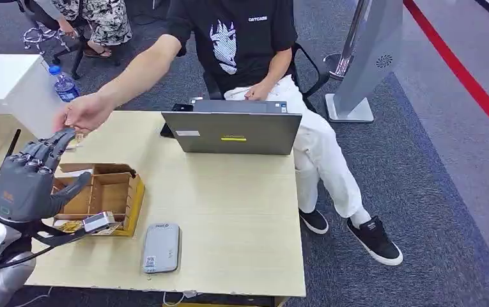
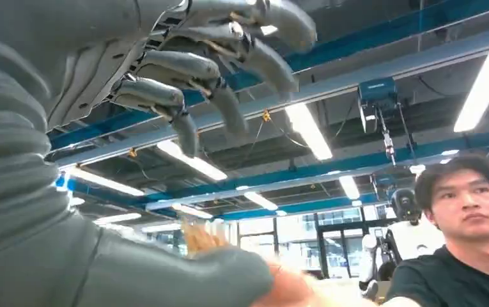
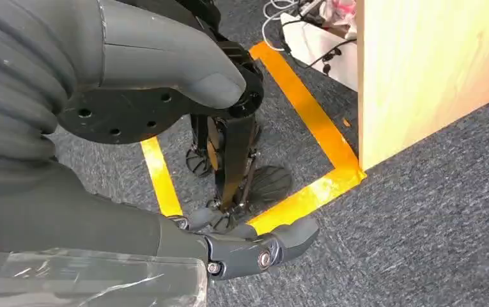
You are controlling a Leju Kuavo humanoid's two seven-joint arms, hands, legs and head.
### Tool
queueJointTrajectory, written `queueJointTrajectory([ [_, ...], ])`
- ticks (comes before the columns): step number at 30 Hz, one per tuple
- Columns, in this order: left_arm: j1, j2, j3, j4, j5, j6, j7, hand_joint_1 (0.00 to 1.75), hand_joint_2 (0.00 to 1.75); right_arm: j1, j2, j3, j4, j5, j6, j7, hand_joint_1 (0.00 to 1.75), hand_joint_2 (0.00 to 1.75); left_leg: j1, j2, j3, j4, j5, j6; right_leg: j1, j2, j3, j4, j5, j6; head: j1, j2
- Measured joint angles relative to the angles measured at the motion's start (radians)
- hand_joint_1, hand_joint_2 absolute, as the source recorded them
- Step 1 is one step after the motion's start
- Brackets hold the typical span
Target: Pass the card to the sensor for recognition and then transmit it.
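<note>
We see the robot's right hand (image 3: 126, 115) hanging low beside a pale wooden panel (image 3: 433, 70), over grey carpet marked with orange tape (image 3: 305, 192); its thumb and dark fingers lie apart and hold nothing

At the near left of the light wood-grain table (image 1: 241, 211), the grey left hand (image 1: 34, 179) is raised with its fingers (image 2: 165, 99) spread and nothing between them

Near the front edge lies a flat grey rounded-rectangle card sensor (image 1: 162, 248), with a small dark logo at its far end and a label near its close end, both too small for us to read

Just to its left stands an open brown cardboard box with dividers (image 1: 104, 192), and the robot's small grey left wrist camera juts over its near rim

Past the raised fingertips, a seated person's outstretched hand (image 1: 83, 113) hovers just beyond them

A small pale flat thing (image 1: 75, 141) shows just under that hand, at the robot's fingertips; we cannot tell whether it is the card, or who holds it

Further back, an open grey laptop (image 1: 232, 132) turns its lid towards us, with a yellow sticker and a white label whose writing we cannot read

The person's black T-shirt (image 1: 235, 38) carries a white graphic and a short white word that is not legible

Beyond the table's left corner stand a clear plastic water bottle with a blue cap (image 1: 64, 84) and, to the right, a tall grey floor stand (image 1: 366, 57)
</note>
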Motion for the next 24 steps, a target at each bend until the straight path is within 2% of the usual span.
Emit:
queueJointTrajectory([
  [11,0.039,-0.006,-0.001,-0.031,-0.011,0.003,-0.01,0.0,1.75,0.0,0.0,0.0,0.002,-0.018,-0.005,0.005,0.0,1.75,0.0,0.0,0.0,0.0,0.0,0.0,0.0,0.0,0.0,0.0,0.0,0.0,0.0,0.0],
  [16,0.104,-0.008,-0.027,-0.061,-0.029,-0.024,-0.015,0.0,1.75,0.001,0.004,0.0,-0.013,-0.04,0.007,0.027,0.0,1.75,0.0,0.0,0.0,0.0,0.0,0.0,0.0,0.0,0.0,0.0,0.0,0.0,0.0,0.0],
  [24,0.221,-0.016,-0.077,-0.063,-0.034,-0.02,0.012,0.0,1.75,0.007,0.025,-0.004,-0.064,-0.071,0.04,0.067,0.0,1.75,0.0,0.0,-0.001,0.0,0.0,0.0,0.0,0.0,-0.001,0.0,0.0,0.0,0.0,0.0],
])
